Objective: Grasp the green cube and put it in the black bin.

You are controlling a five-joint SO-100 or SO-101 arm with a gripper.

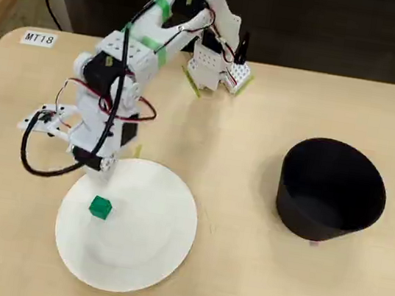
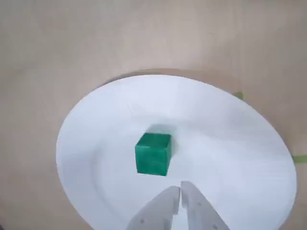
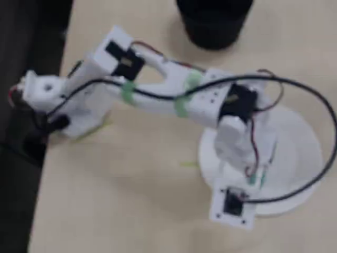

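Note:
The green cube [image 1: 100, 207] [image 2: 153, 153] rests on the left half of a white plate [image 1: 152, 253] [image 2: 230, 134]. My gripper [image 1: 107, 169] [image 2: 180, 189] hangs over the plate's rim, a short way from the cube and not touching it. In the wrist view its two white fingers meet at the tips, shut on nothing. The black bin [image 1: 332, 190] [image 3: 213, 21] stands upright and empty at the right of the table, well away from the plate. In the blurred fixed view, the arm hides the fingertips and part of the cube.
The arm's base [image 1: 213, 65] sits at the table's far edge, with cables looping off the wrist. A label reading MT18 [image 1: 38, 38] is stuck at the far left corner. Thin green tape strips [image 2: 238, 96] peek out beside the plate.

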